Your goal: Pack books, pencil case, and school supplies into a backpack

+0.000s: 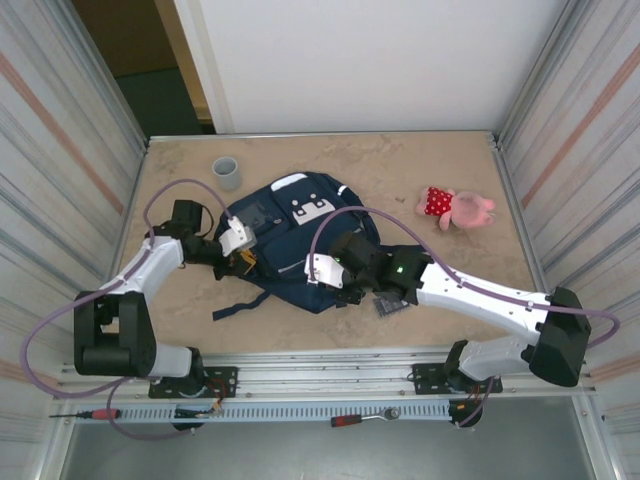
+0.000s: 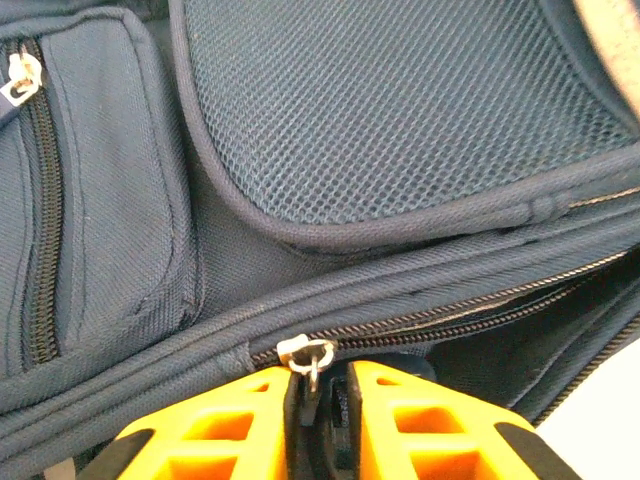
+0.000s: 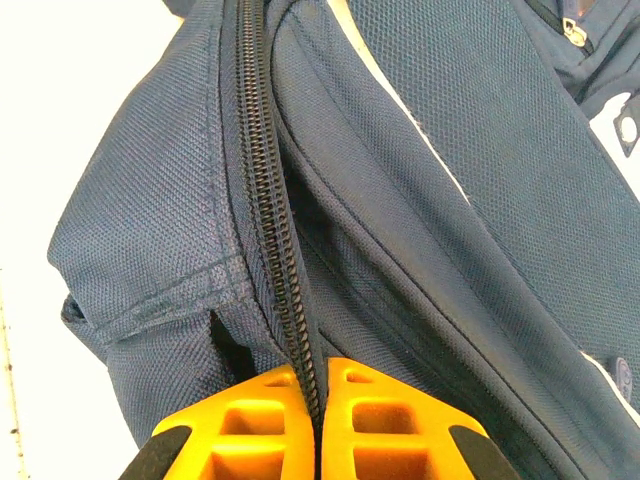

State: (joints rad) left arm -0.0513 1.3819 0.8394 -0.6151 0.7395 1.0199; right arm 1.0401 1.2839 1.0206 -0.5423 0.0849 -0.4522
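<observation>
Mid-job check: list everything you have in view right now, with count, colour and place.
backpack: 1, navy with white patches, lying at centre
zipper pull: 1, silver, on the backpack's main zip
cup: 1, grey, far left of the backpack
plush toy: 1, pink and red, far right
flat supply piece: 1, dark grey, beside the backpack's near right corner
screwdriver: 1, red and black, near rail, left
ratchet: 1, red handle, near rail, centre
left gripper: 1, orange fingers, slightly open around the zipper pull
right gripper: 1, orange fingers, shut on the backpack's zip seam
</observation>
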